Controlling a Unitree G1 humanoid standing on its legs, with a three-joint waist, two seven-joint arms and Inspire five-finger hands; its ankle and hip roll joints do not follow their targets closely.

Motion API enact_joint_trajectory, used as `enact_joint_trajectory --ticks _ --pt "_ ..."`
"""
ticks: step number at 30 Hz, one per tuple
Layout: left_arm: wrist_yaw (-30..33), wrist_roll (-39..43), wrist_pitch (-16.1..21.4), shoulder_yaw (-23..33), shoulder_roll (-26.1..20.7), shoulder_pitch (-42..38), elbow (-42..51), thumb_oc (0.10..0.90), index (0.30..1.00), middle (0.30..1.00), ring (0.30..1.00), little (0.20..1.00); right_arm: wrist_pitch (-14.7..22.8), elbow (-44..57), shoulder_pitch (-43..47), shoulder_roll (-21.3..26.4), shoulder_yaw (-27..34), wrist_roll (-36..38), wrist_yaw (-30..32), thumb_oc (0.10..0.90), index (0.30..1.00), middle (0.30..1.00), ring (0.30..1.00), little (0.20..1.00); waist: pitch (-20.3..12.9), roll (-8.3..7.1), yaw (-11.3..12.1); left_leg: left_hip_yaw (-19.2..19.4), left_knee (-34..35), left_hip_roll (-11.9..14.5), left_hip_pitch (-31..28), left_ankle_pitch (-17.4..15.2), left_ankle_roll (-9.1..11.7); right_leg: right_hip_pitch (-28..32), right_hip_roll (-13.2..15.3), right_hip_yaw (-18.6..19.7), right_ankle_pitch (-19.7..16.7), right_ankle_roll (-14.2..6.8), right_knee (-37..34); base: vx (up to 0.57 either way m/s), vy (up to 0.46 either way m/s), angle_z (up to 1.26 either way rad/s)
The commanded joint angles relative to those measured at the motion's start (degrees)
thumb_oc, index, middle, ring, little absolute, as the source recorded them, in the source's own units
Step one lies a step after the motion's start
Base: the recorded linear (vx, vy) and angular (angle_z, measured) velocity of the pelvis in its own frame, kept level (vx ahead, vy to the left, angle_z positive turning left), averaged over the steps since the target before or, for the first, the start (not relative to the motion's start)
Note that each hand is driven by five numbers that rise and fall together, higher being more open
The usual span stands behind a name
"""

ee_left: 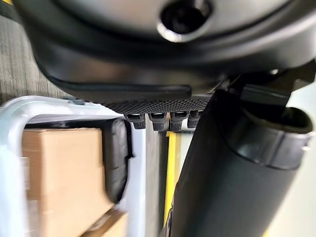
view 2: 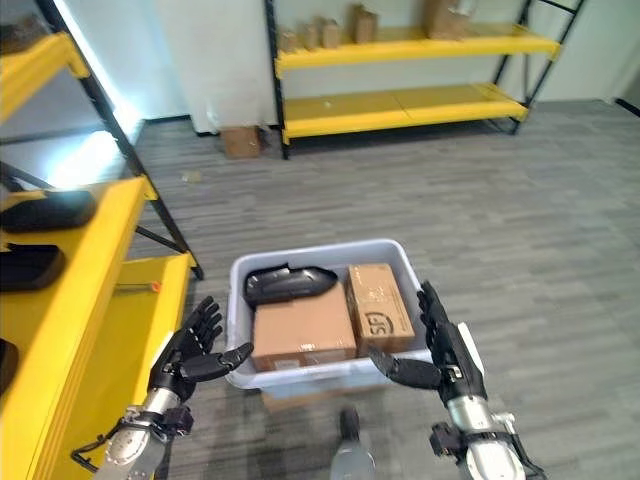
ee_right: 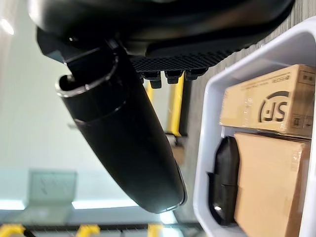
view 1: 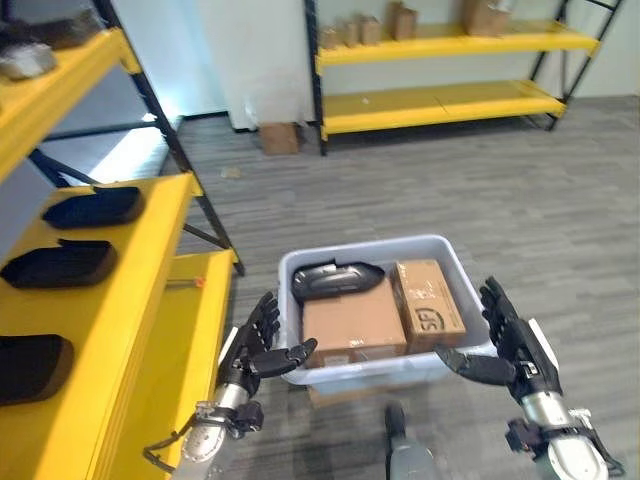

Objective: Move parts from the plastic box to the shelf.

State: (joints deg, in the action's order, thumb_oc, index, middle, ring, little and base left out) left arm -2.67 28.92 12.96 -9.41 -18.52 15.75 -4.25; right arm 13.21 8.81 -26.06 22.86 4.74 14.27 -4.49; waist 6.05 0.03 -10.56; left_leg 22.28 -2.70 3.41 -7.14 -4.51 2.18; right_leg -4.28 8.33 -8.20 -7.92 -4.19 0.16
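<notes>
From the left eye view, a pale plastic box [view 1: 372, 300] sits on a cardboard box on the grey floor [view 1: 520, 200] with a black part [view 1: 335, 278] at its far left, a large cardboard box [view 1: 352, 325] in front of that and a smaller cardboard box [view 1: 428, 302] on the right. The left robot hand [view 1: 258, 345] is released, fingers straight beside the box's left wall, thumb at the near corner. The right robot hand [view 1: 510, 345] is likewise released by the right wall. The yellow shelf [view 1: 150, 300] at left carries other black parts [view 1: 60, 263].

In the left wrist view the thumb [ee_left: 232, 173] is extended near the box rim; contact is perhaps there, but unclear.

The right wrist view shows the same box contents.
</notes>
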Motion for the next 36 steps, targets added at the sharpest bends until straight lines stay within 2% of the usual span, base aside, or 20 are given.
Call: enact_joint_trajectory --ticks 1,6,12,18,20,22,25,34,36 --pt "-3.09 -0.19 5.75 2.75 -2.54 -4.60 7.86 0.900 1.000 1.000 1.000 1.000 6.70 5.03 8.16 1.31 4.81 1.76 -0.01 0.900 1.000 1.000 1.000 1.000 -3.60 -1.76 -1.34 3.62 -4.69 7.74 1.39 -0.50 1.83 1.78 2.42 0.92 5.00 -4.68 2.24 0.07 -0.162 -0.13" --pt "-3.54 0.10 5.41 3.53 -2.30 -3.02 8.61 0.900 1.000 1.000 1.000 1.000 6.58 5.74 7.94 1.73 5.36 1.84 -0.24 0.900 1.000 1.000 1.000 1.000 -3.17 -1.46 -1.30 4.12 -4.09 8.53 0.08 -0.21 2.29 1.70 1.75 1.88 6.58 -4.05 4.84 0.05 -0.065 -0.12" --pt "-3.36 0.30 5.46 3.87 -2.33 -2.83 8.47 0.900 1.000 1.000 1.000 1.000 6.94 6.05 8.01 2.23 6.12 0.27 0.49 0.900 1.000 1.000 1.000 1.000 -3.11 -1.79 -0.81 4.72 -3.33 8.43 0.46 1.88 2.20 1.57 1.76 1.73 5.91 -3.44 5.04 0.01 -0.029 0.06" --pt "-4.05 -0.13 4.66 3.83 -2.86 -3.12 8.72 0.900 1.000 1.000 1.000 1.000 6.90 9.79 10.43 6.72 7.99 -7.44 1.70 0.900 1.000 1.000 1.000 1.000 -3.35 -2.78 0.64 4.05 -2.25 8.48 0.34 2.15 2.45 2.66 1.58 1.02 5.75 -3.64 3.74 0.06 -0.016 0.01" --pt "-4.27 -0.03 4.03 3.01 -3.30 -4.00 8.74 0.900 1.000 1.000 1.000 1.000 6.26 10.43 13.63 9.42 7.91 -9.50 2.41 0.900 1.000 1.000 1.000 1.000 -3.29 -3.29 1.27 3.90 -2.78 8.81 1.00 1.94 2.60 2.64 1.43 0.84 5.68 -3.62 3.28 0.01 -0.030 0.05" --pt "-4.44 0.46 3.17 1.02 -4.04 -5.69 9.02 0.900 1.000 1.000 1.000 1.000 4.65 9.56 19.16 12.94 5.36 -11.66 3.17 0.900 1.000 1.000 1.000 1.000 -3.13 -4.02 2.72 3.44 -3.03 9.23 1.86 1.84 2.78 2.59 1.19 0.49 5.54 -3.59 2.65 0.00 -0.053 0.01" --pt "-4.39 0.60 2.59 -0.28 -4.92 -6.73 9.77 0.900 1.000 1.000 1.000 1.000 3.60 7.94 24.23 15.42 2.96 -12.08 4.01 0.900 1.000 1.000 1.000 1.000 -2.48 -4.31 3.81 2.97 -3.22 9.39 3.12 1.84 2.88 2.24 1.14 0.18 5.41 -3.59 2.39 -0.03 -0.033 0.10" --pt "-4.59 0.57 1.88 -0.61 -7.66 -8.60 11.07 0.900 1.000 1.000 1.000 1.000 0.16 2.11 37.69 21.74 -3.97 -13.24 4.87 0.900 1.000 1.000 1.000 1.000 0.97 -4.04 5.45 1.16 -6.92 11.19 10.62 2.04 3.46 -3.65 0.93 -0.11 4.92 -2.94 4.28 -0.10 -0.025 0.16" --pt "-4.19 0.80 2.01 -0.85 -8.09 -9.46 11.00 0.900 1.000 1.000 1.000 1.000 -0.55 0.08 41.75 21.85 -6.40 -13.73 5.47 0.900 1.000 1.000 1.000 1.000 2.12 -3.46 5.85 0.10 -7.97 11.79 12.41 0.81 4.02 -6.15 0.88 0.71 5.57 -3.33 5.99 -0.15 0.019 0.06"
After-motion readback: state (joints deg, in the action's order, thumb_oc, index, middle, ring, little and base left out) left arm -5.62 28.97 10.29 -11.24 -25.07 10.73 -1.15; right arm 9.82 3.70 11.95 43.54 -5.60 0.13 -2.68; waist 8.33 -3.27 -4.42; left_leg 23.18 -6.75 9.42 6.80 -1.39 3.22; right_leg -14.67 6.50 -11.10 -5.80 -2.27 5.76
